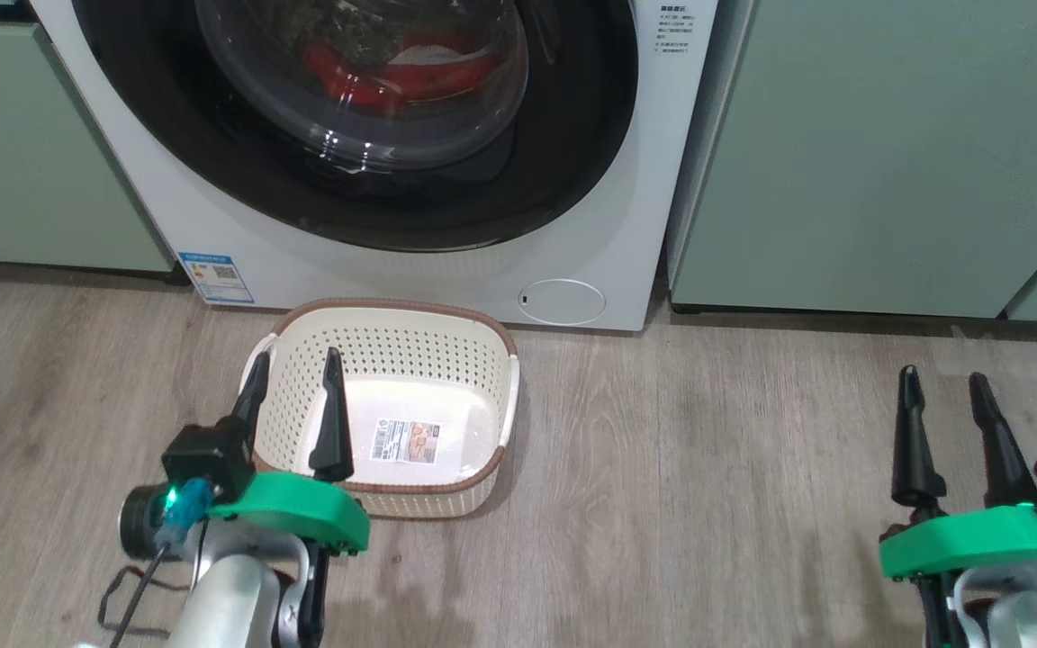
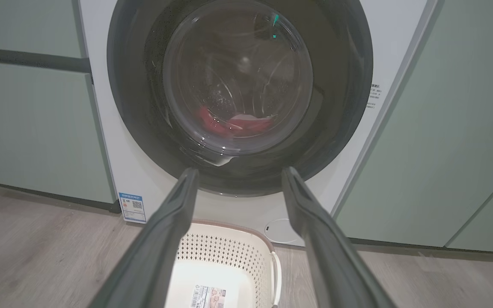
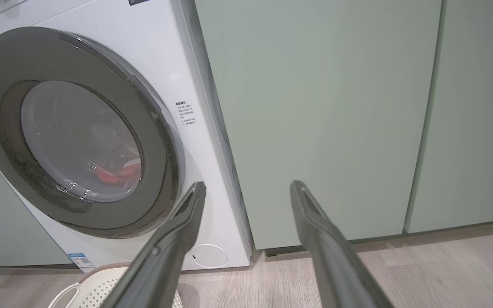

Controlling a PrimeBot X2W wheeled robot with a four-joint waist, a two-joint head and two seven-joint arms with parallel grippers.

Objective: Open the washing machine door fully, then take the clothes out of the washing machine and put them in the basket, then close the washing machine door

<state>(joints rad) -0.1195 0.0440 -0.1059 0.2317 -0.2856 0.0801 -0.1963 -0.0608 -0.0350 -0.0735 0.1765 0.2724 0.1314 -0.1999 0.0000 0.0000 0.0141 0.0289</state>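
Both grippers are spread wide with nothing in them. The left gripper [image 1: 295, 360] hovers over the near-left corner of the basket [image 1: 410, 310], and the right gripper [image 1: 943, 376] sits well off to the right above bare floor [image 1: 707, 468]. The basket is parked just in front of the washing machine [image 1: 608, 234] and holds no laundry. The washing machine door [image 1: 572, 162] looks shut, with the clothes [image 1: 356, 76] showing red through the glass. So basically nothing's done yet: opening, unloading and closing are all left.
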